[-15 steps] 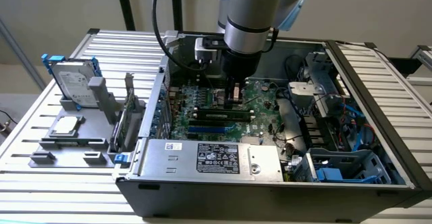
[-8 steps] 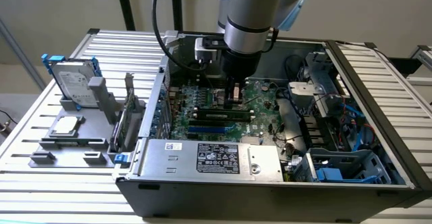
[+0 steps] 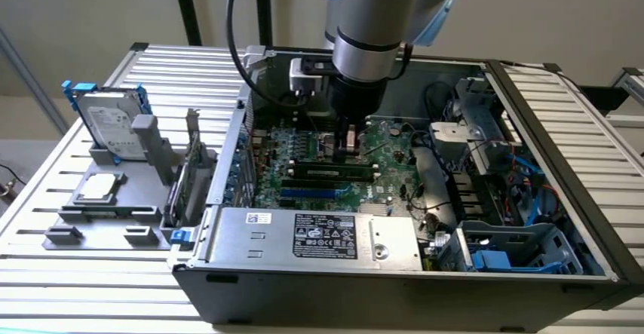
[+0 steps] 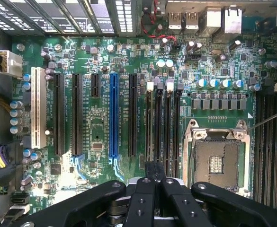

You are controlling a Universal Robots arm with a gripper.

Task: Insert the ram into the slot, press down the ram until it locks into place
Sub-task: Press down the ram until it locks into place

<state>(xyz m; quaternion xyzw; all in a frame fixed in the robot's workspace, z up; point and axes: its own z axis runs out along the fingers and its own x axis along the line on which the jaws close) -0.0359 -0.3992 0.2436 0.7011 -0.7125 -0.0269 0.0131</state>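
Note:
The ram [image 3: 327, 172], a long dark stick with a pale label, stands on edge in a black slot on the motherboard, between white end clips. My gripper [image 3: 348, 153] hangs straight down over its middle, just above its top edge. I cannot tell whether it touches the ram. In the wrist view the gripper [image 4: 155, 166] has its fingers shut together. It is lined up over the group of parallel black slots [image 4: 169, 123] beside the processor socket [image 4: 216, 161].
A bright blue slot [image 4: 113, 116] and black expansion slots lie beside the memory slots. The case walls, the power supply [image 3: 312, 236] and the cable bundles [image 3: 473, 160] hem in the board. A hard drive [image 3: 105, 127] stands on a grey fixture outside the case.

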